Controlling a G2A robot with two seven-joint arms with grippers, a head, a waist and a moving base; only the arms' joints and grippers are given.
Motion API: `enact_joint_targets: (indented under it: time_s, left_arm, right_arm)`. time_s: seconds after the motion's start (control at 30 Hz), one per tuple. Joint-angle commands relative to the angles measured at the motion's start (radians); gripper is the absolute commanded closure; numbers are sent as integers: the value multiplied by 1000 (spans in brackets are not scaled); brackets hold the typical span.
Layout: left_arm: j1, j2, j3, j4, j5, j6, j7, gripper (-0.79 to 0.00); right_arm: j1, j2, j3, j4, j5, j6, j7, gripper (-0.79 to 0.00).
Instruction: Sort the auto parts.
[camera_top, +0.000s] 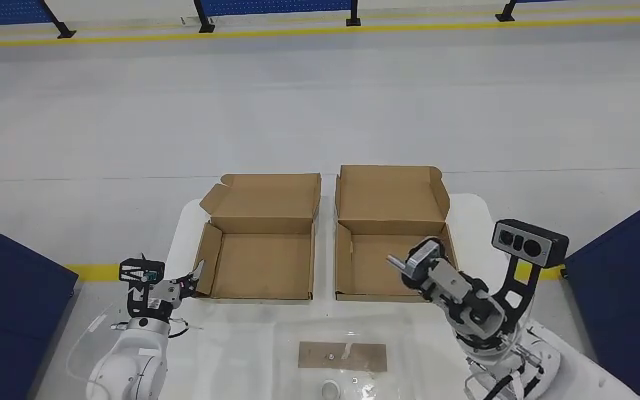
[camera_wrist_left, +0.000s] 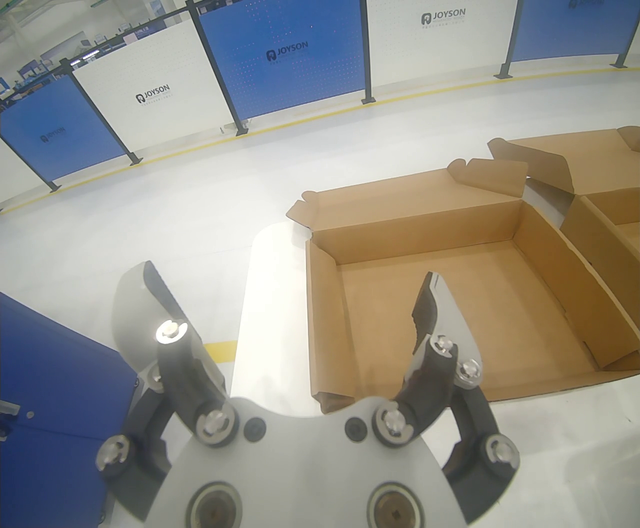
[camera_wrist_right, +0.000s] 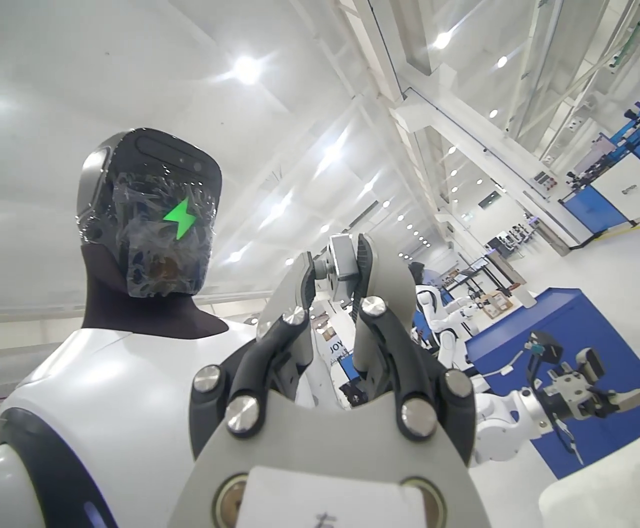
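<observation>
Right pincer (camera_wrist_right: 336, 261) — grey auto part (camera_wrist_right: 343, 267) clamped between jaws.

Bright, even light (ceiling lamps (camera_wrist_right: 247, 68) overhead)

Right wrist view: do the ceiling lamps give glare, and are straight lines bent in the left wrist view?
Right wrist view: yes, a ceiling lamp flares white behind the right hand and its small grey part. Left wrist view: yes, the yellow floor line bows; a screw on the left hand glints.
</observation>
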Motion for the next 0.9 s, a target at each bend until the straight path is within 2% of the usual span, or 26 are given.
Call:
enact_joint_targets:
  time_s: [0.0,0.2,0.43,0.87]
  left_arm:
    - [0,0,0,0,0,0,0,-785]
    - [0,0,0,0,0,0,0,-785]
    - [0,0,0,0,0,0,0,-785]
    - [0,0,0,0,0,0,0,-785]
  right_arm:
    - [-8,-3,4,-3,39,-21,15,0]
    - [-20,-12,10,-3,179,-83,97,0]
    - [-32,-21,43,11,254,-91,182,0]
    - [-100,-43,147,3,55,46,174,0]
